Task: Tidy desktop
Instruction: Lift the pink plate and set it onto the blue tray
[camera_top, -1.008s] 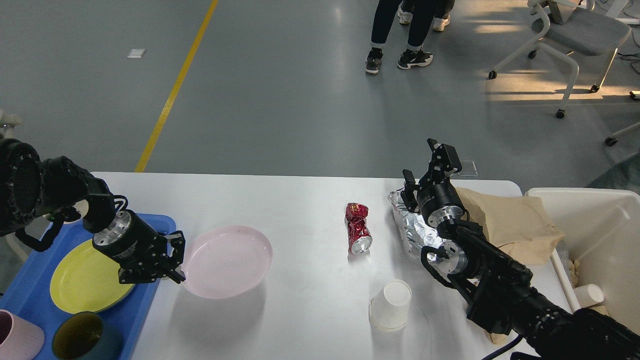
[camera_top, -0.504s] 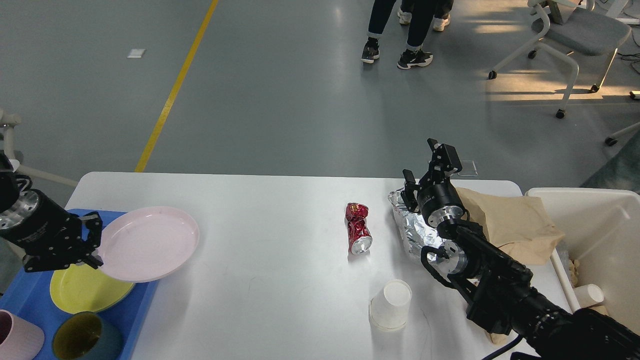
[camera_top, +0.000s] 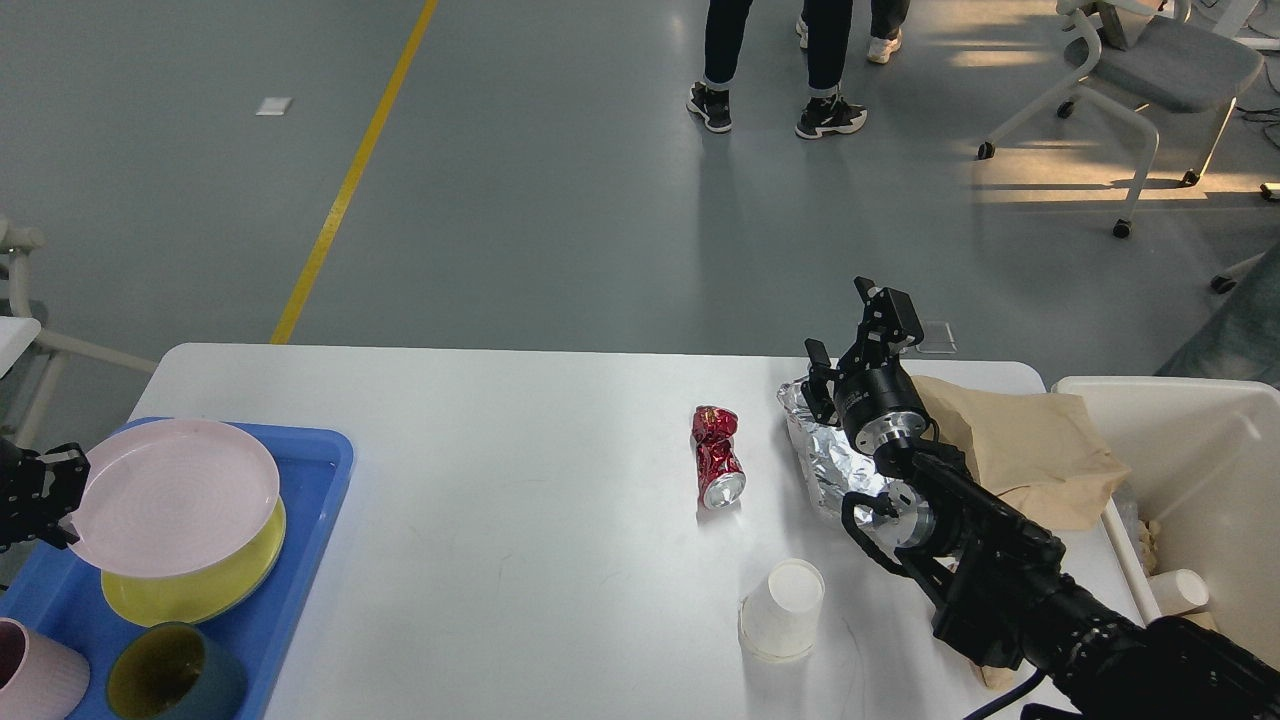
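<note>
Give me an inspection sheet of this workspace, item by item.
Surface: desktop, white, glossy.
Job's things: pink plate over yellow plate in the blue tray; dark cup and pink cup there too.
Clutter: crushed red can, white paper cup, foil, brown paper bag; white bin at right.
Grippers: left gripper at pink plate's rim; right gripper raised, fingers apart, empty.
Cables: black loop on right arm.
Surroundings: person's legs, chair, yellow floor line.

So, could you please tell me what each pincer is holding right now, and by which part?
The left pincer grips the pink plate by its left rim, over the yellow plate. The right pincer is open, holding nothing.
</note>
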